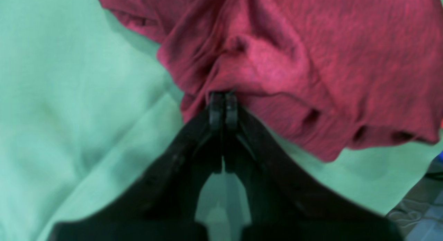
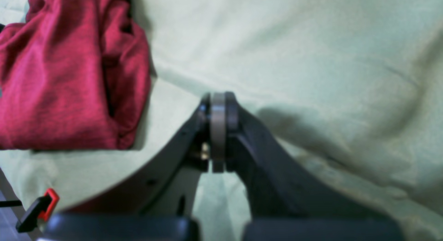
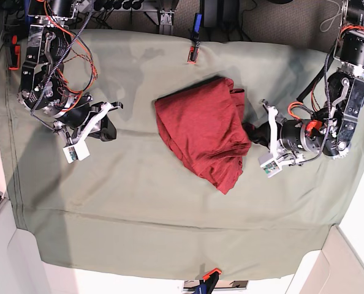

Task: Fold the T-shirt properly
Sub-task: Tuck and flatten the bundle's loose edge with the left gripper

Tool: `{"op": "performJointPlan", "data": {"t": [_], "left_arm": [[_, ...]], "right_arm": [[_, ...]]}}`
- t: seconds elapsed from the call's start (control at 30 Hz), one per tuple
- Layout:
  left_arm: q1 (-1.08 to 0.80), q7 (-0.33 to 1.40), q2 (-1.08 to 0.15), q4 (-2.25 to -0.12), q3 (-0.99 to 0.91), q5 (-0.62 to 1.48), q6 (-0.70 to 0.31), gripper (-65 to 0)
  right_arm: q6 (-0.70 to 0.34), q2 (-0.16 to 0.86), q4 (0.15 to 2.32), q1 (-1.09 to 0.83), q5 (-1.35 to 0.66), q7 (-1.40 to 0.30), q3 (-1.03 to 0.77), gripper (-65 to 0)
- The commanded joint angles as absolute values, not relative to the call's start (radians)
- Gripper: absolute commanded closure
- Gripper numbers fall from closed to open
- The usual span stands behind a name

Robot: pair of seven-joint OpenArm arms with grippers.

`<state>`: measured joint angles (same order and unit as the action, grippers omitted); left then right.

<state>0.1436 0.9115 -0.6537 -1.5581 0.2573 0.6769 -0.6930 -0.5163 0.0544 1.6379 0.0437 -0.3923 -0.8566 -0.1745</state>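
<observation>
Mid-table on the sage-green cover [image 3: 139, 208], one dark red T-shirt [image 3: 200, 131] lies bunched in a rumpled heap. Left gripper [image 1: 223, 95] sits above the heap's edge, jaws pressed together on nothing. Right gripper [image 2: 218, 102] rests well apart from the shirt, over bare cover, jaws closed on nothing. Two arms, one garment.

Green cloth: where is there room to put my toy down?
The green table cover is bare below the red T-shirt, toward the near edge, and between it and the right gripper. It is crowded where the left gripper is above the shirt.
</observation>
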Motion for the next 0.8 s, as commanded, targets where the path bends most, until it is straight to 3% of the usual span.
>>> {"op": "performJointPlan", "data": {"t": [0.0,0.13,0.43,0.77], "left_arm": [[0.163,0.868,-0.685,-1.569,0.249,0.658,-0.698,0.0],[0.163,0.784,-0.741,-1.570,0.248,0.625,-0.587,0.0],[0.107,0.800,-0.713,-1.569,0.248,0.714,-0.660,0.0],[0.104,0.697,-0.574,-1.477,0.248,0.516,-0.662,0.0]], "right_arm": [[-0.520,0.058,1.654,0.058,-0.412,-0.833,-0.176,0.0],[-0.520,0.058,1.654,0.058,-0.412,-0.833,-0.176,0.0],[-0.521,0.057,1.654,0.058,-0.486,-0.833,-0.176,0.0],[-0.524,0.027,1.649,0.057,-0.487,-0.839,-0.175,0.0]]}}
